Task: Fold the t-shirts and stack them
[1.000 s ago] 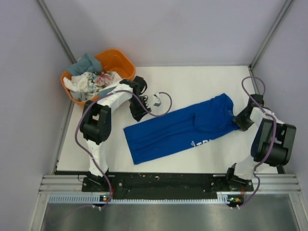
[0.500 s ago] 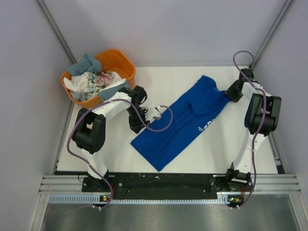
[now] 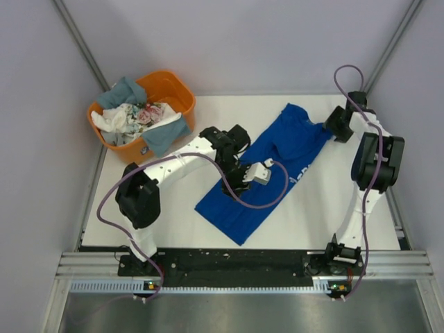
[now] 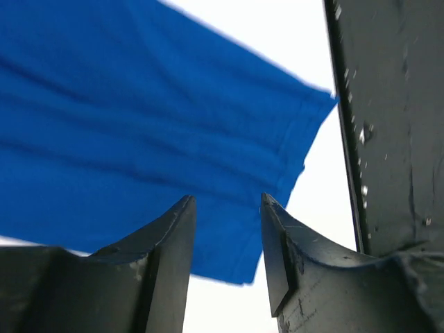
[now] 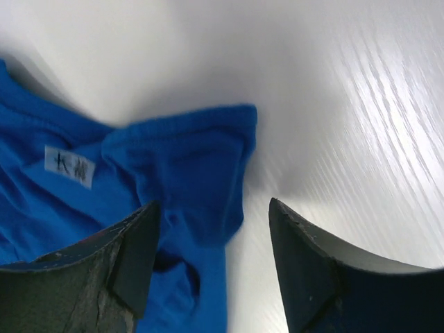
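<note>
A royal blue t-shirt [image 3: 274, 163] lies folded lengthwise on the white table, running diagonally from the back right to the front middle. My left gripper [image 3: 234, 186] hovers over its lower half. In the left wrist view this left gripper [image 4: 227, 208] is open, with the blue t-shirt's hem corner [image 4: 298, 132] below and nothing between the fingers. My right gripper [image 3: 331, 128] stands at the shirt's back right end. The right wrist view shows the right gripper [image 5: 214, 215] open, with the shirt's bunched edge [image 5: 201, 173] lying loose on the table beneath. Other t-shirts, grey-blue [image 3: 125, 90], white [image 3: 114, 119] and floral [image 3: 147, 113], are piled in the tub.
The orange tub [image 3: 173, 87] sits at the back left corner of the table [image 3: 229, 114]. Grey walls and metal posts close in the table on three sides. A black rail [image 4: 388, 125] runs along the near edge.
The right gripper has opened and let go of the shirt's end near the back right. The shirt swung to a steeper diagonal. The left arm moved right, over the shirt.
</note>
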Tool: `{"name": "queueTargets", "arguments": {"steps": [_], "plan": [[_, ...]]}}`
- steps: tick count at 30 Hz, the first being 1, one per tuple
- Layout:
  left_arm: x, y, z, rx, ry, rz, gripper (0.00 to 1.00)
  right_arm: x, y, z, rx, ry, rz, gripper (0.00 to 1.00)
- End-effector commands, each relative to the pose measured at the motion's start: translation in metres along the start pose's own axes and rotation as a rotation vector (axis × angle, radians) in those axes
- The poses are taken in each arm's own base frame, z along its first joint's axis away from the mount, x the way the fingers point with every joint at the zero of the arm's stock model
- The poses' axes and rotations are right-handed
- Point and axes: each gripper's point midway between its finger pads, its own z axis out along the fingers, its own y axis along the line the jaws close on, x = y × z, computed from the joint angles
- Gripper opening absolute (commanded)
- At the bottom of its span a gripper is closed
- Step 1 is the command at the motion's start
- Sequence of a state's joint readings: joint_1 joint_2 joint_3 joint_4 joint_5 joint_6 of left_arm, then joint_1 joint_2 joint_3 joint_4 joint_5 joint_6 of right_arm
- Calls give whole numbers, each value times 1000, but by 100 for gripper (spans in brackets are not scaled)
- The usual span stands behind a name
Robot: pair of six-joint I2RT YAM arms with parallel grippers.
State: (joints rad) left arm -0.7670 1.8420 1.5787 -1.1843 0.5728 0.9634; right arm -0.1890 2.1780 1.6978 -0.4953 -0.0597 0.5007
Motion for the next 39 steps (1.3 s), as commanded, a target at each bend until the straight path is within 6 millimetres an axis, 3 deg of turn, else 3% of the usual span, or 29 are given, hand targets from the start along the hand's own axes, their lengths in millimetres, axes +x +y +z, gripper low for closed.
{"name": "queueTargets", "arguments": {"steps": [1,5,6,8,9,12,13,15,17,22,27,31,35,37,39], "plan": [[-54,-5,21,72,-158,59,46,-31,24,-81,-16,-175,-138,69],[-59,19,51,21,-164,40,43,-34,30,-139,-33,-269,-174,76],[-59,24,56,13,-172,32,42,-26,31,-151,-52,-273,-180,76],[-60,30,62,7,-181,9,39,-5,38,-168,-116,-267,-198,70],[-58,31,65,10,-179,-2,38,11,50,-175,-193,-248,-200,61],[-48,29,76,34,-160,-25,36,83,83,-172,-405,-138,-217,25],[-44,29,79,34,-151,-28,36,115,95,-168,-459,-77,-240,17],[-36,31,84,27,-132,-36,35,157,104,-161,-510,6,-270,0],[-27,37,86,-1,-118,-44,33,185,111,-157,-584,47,-260,0],[-3,47,91,-24,-70,-76,33,240,81,-128,-548,200,-205,0],[21,43,79,-31,5,-119,33,265,38,-97,-345,298,-219,0],[35,40,60,-27,0,-174,33,273,26,-88,-280,341,-213,0],[64,28,61,-2,47,-205,34,263,22,-89,-242,303,-229,0],[59,15,56,47,28,-188,34,252,23,-94,-227,266,-258,0],[41,4,42,87,-21,-184,36,240,33,-106,-263,232,-295,0]]}}
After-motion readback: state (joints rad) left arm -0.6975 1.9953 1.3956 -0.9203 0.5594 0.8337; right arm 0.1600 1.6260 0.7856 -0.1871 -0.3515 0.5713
